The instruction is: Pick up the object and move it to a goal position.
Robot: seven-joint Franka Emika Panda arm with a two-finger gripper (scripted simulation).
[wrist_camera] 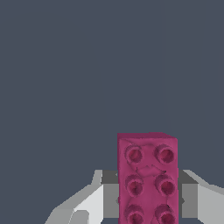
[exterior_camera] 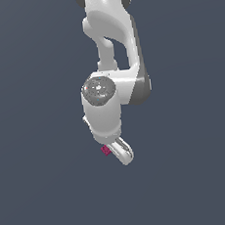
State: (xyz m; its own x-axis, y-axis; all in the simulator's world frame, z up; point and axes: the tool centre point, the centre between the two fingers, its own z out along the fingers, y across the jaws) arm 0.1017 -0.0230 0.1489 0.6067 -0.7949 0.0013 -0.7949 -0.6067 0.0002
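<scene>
The object, a small magenta-pink brick with studs on top [wrist_camera: 148,179], stands between my gripper's [wrist_camera: 148,197] two fingers in the wrist view. The grey finger pads [wrist_camera: 110,192] lie flush against its two long sides, so the gripper is shut on it. In the exterior view the brick [exterior_camera: 106,150] shows only as a tiny pink patch beside the white fingers of my gripper [exterior_camera: 115,152], below the arm's wrist. Most of the brick is hidden there by the hand. I cannot tell whether the brick rests on the surface or is off it.
The white arm [exterior_camera: 110,46] reaches down from the top of the exterior view. A plain dark blue-grey surface [exterior_camera: 44,190] fills the view around it. No other objects and no goal marker show.
</scene>
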